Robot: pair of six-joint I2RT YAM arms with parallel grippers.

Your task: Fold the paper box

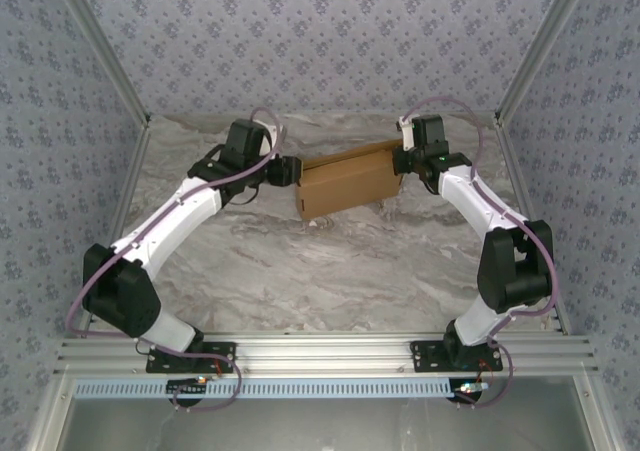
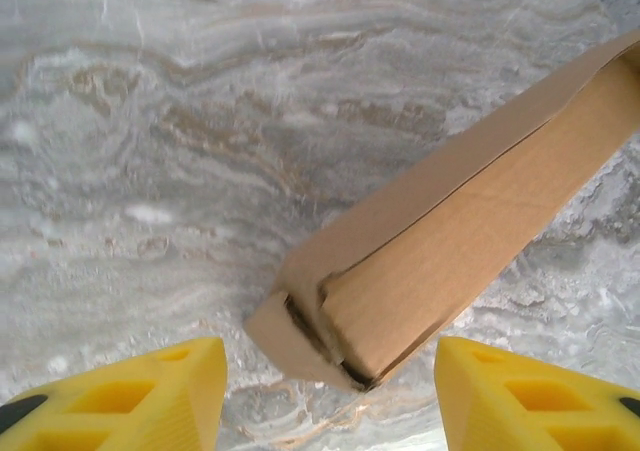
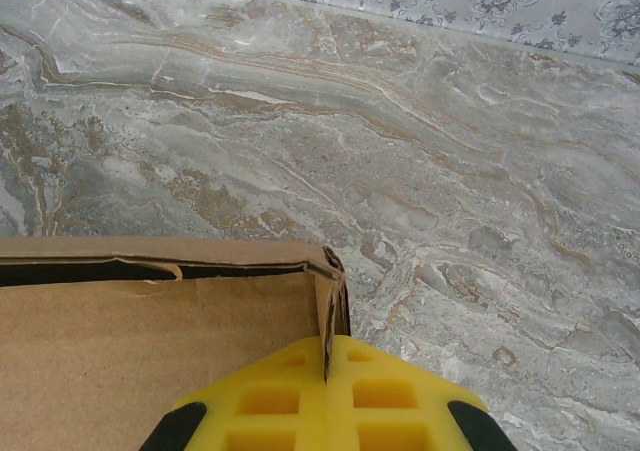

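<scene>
The paper box (image 1: 345, 183) is a brown cardboard mailer, folded into a compact block, at the back middle of the marble table. My left gripper (image 2: 330, 396) is open at the box's left end. Its yellow fingers (image 2: 150, 396) stand on either side of that end (image 2: 400, 291) without touching it. A small flap sticks out at that corner. My right gripper (image 3: 328, 376) is shut on the box's right end wall (image 3: 325, 301), pinching the cardboard edge between its yellow fingers. In the top view the right gripper (image 1: 403, 161) sits at the box's right end and the left gripper (image 1: 297, 174) at its left end.
The marble table (image 1: 320, 261) is bare in front of the box. Patterned walls (image 1: 320, 31) close in the back and both sides, near the box's far edge. An aluminium rail (image 1: 320, 351) runs along the near edge.
</scene>
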